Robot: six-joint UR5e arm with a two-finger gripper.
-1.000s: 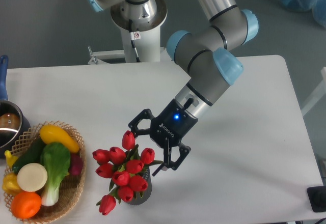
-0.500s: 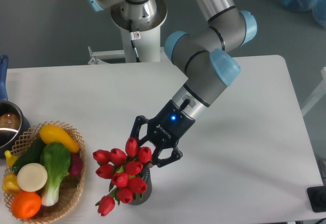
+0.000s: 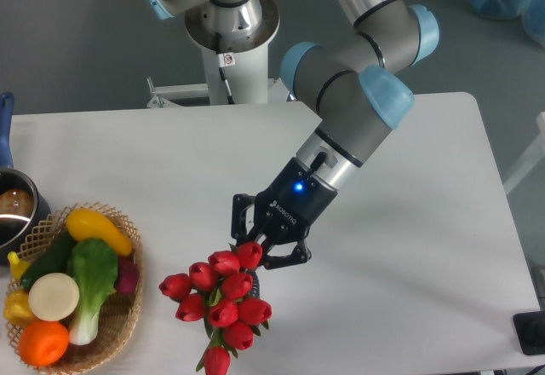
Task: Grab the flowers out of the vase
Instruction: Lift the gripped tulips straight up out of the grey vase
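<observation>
Far left: dark pot [image 3: 12, 209] at the table edge, then wicker basket [image 3: 109, 341] of vegetables, untouched. Centre: the flowers [image 3: 220, 301] hang as a bunch of red buds below the gripper [image 3: 260, 250], whose fingers are drawn together on the top of the bunch, apparently clamping stems or an upper bud; exact contact hidden by blooms. The vase is partly visible, mostly covered by the bunch. White table [image 3: 409, 247] to the right. Judged step: lift under way, grasp made. Next move calls for a steady vertical raise, keeping the clamp firm so stems do not slip.
</observation>
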